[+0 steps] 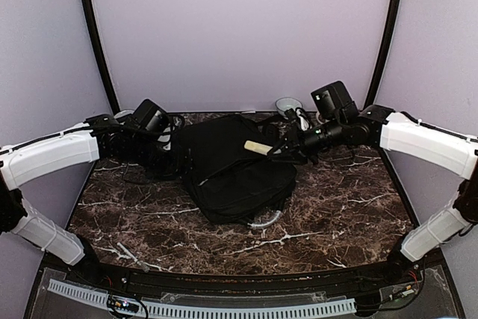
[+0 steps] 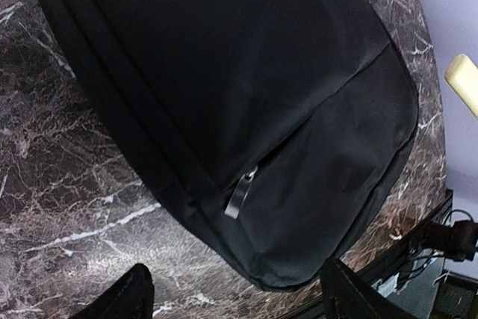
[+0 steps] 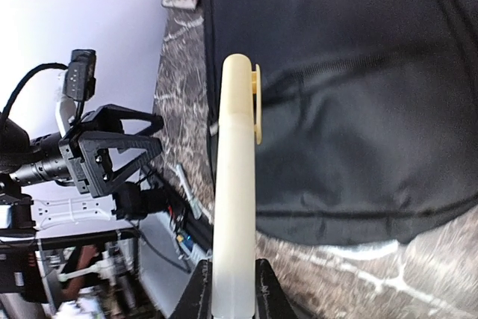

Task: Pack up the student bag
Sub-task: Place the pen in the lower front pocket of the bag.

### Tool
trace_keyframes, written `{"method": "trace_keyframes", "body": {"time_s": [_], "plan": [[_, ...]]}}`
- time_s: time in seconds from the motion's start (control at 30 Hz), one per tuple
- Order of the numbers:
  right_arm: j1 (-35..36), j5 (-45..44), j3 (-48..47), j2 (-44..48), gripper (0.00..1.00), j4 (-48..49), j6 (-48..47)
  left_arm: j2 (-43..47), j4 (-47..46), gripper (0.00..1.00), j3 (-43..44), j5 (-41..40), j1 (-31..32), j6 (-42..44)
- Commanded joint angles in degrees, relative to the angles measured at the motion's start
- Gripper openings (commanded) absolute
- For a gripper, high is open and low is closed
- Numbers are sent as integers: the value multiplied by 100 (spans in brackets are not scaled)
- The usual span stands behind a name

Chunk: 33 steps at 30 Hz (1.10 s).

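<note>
**Right gripper clamps a cream marker over the student bag; left gripper stands open at the bag's edge**

The right gripper [image 3: 233,293] is closed on a cream marker [image 3: 235,184]. Its two black fingers pinch the lower end of the barrel, and the rest of the barrel juts straight out past the fingertips. A small clip sits on the side of the marker near its rounded far end. In the top view the marker points left from the gripper and hangs over the upper middle of the student bag [image 1: 231,169]. Whether its tip touches the fabric cannot be told.

The left gripper [image 2: 235,300] has its jaws spread wide with nothing between them. Only its dark fingertips [image 2: 123,296] show at the bottom of the left wrist view, one on each side of a rounded corner of the bag. In the top view this gripper is just beside the bag's left edge.

The bag lies flat on the dark marble table [image 1: 149,214], roughly in the middle between the two arms. An open zip runs along its panel, with a grey zipper pull [image 2: 239,193] lying on the fabric. A grey curved handle [image 1: 267,221] pokes out at the near edge. A pale bowl [image 1: 287,104] stands at the back of the table, behind the right arm's wrist.
</note>
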<state>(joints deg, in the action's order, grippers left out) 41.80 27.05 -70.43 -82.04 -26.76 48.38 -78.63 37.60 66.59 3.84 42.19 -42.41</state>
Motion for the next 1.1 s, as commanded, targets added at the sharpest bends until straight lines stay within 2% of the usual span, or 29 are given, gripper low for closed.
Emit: {"method": "trace_keyframes", "body": {"time_s": [0.0,0.2,0.37,0.67,0.87,1.07], "plan": [[-44,864,383,62,0,-86,728,366,-426,79,-578,344,120,492],[-120,1353,785,-283,0,631,1323,150,-663,76,-933,625,193,444],[-380,1476,729,-729,0,889,1587,73,-1440,74,-1376,1171,219,318],[-639,1365,188,-1568,0,1552,1889,-192,-1797,72,-1589,1440,219,422],[-699,795,482,-1540,0,2266,2015,-323,-1749,71,-1570,1422,219,442],[-657,-300,1178,-1064,0,2864,1994,-163,-1674,69,-1553,1182,219,413]]}}
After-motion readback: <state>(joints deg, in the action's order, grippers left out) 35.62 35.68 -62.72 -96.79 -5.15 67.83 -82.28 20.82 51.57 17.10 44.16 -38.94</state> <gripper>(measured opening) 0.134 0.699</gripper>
